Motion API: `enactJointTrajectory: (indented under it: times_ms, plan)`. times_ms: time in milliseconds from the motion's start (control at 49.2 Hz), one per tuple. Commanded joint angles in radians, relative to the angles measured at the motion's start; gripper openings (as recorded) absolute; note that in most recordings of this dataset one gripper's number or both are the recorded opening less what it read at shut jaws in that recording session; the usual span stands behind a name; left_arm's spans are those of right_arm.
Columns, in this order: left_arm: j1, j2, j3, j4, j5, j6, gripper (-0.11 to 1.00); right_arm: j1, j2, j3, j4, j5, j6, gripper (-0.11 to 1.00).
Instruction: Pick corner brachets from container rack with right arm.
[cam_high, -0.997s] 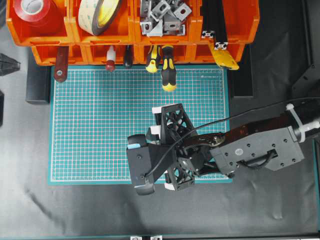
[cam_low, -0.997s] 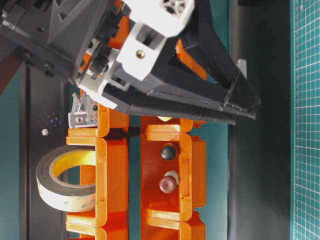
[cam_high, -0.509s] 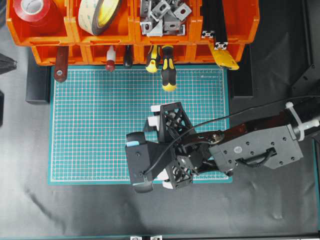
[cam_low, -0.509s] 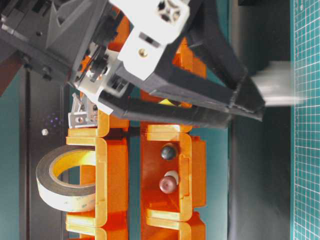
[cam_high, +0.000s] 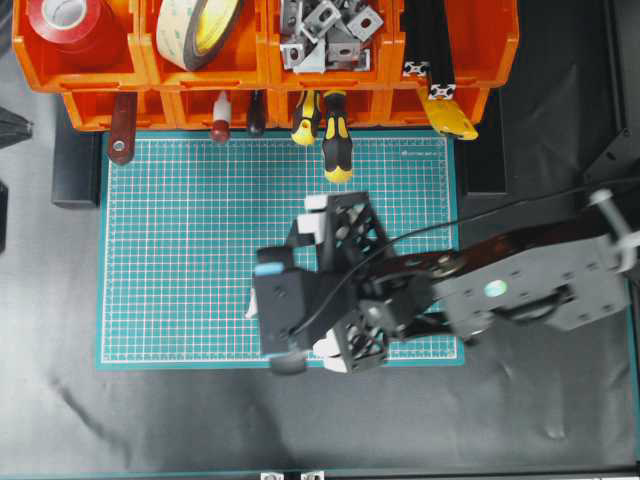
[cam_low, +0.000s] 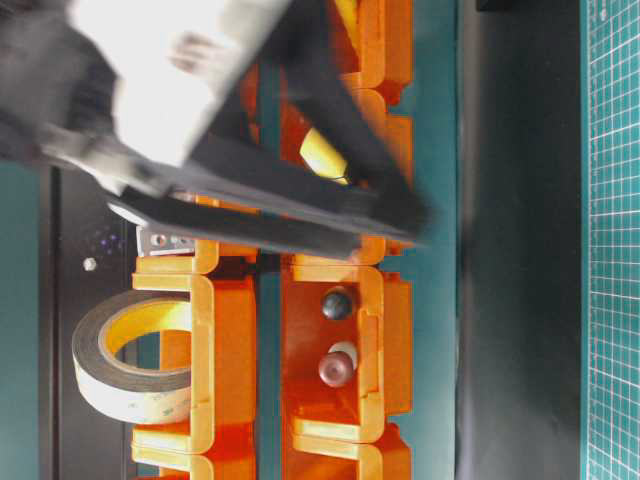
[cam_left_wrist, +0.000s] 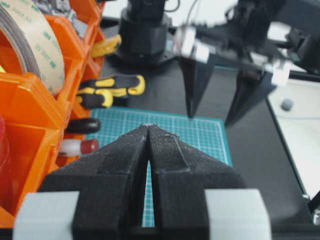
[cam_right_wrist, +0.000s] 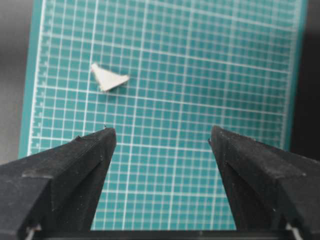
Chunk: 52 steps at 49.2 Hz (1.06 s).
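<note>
The orange container rack (cam_high: 100, 72) stands at the back. Its third upper bin holds several silver corner brackets (cam_high: 325, 30). One bracket (cam_right_wrist: 109, 77) lies loose on the green mat, ahead and left of my right gripper (cam_right_wrist: 160, 137), whose jaws stand wide open and empty above the mat. In the overhead view this bracket (cam_high: 249, 306) shows as a small pale piece beside the right gripper (cam_high: 348, 285). The left wrist view shows the right gripper (cam_left_wrist: 211, 120) open over the mat. My left gripper (cam_left_wrist: 149, 126) is shut and empty, at the far left edge (cam_high: 10, 128).
The rack also holds a red tape roll (cam_high: 65, 22), a tan tape roll (cam_high: 200, 25), black extrusion bars (cam_high: 430, 50) and yellow-black screwdrivers (cam_high: 335, 140) that stick out over the green cutting mat (cam_high: 180, 250). Black cloth surrounds the mat.
My right gripper's fingers went from partly open to wide open. The bracket left them and now lies on the mat. The right arm is blurred, shifting slightly toward the rack.
</note>
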Motion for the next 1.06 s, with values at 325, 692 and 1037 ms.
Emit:
enactJointTrajectory:
  times_ms: [325,692,1037]
  plan:
    - [0.003,-0.012,-0.034,0.003,0.086,0.002,0.0,0.026,-0.321,0.08,-0.006,0.038,0.057,0.74]
    - [0.002,-0.028,-0.037,0.003,0.089,0.0,0.0,0.035,-0.518,0.235,-0.006,-0.041,0.146,0.74]
    - [-0.003,-0.029,-0.028,0.003,0.087,0.0,0.0,0.029,-0.709,0.391,-0.006,-0.181,0.192,0.73]
